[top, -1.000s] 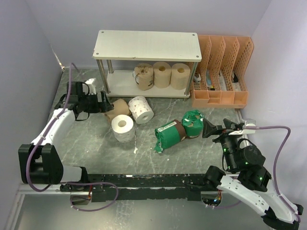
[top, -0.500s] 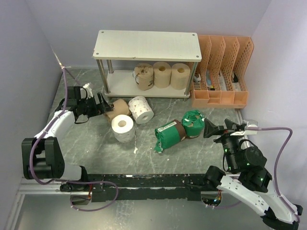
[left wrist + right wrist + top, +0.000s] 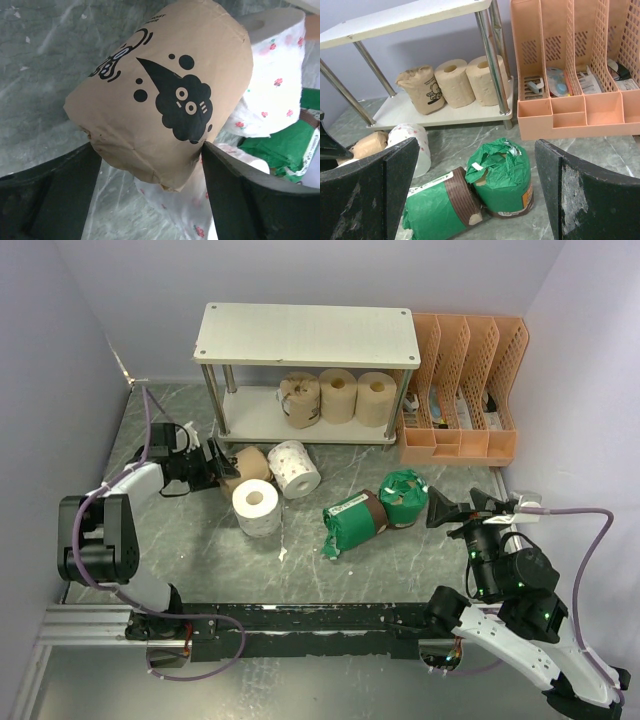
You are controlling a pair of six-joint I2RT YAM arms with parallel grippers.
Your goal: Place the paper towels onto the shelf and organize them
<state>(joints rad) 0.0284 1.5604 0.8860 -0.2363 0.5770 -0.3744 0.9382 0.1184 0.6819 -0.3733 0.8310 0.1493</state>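
Tan roll (image 3: pixel 160 95) inside spread left end effector (image 3: pixel 150 150), white roll (image 3: pixel 275 70) adjoining

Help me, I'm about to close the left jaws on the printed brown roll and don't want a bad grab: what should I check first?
1. Left jaws open: ok.
2. Printed brown roll sits between them: ok.
3. Closing path clear of neighbours: not ok, a white flowered roll crowds it.
4. Bare space on the shelf's lower board: ok, left of three stored rolls.
5. Right jaws open, off by the green-wrapped rolls: ok.
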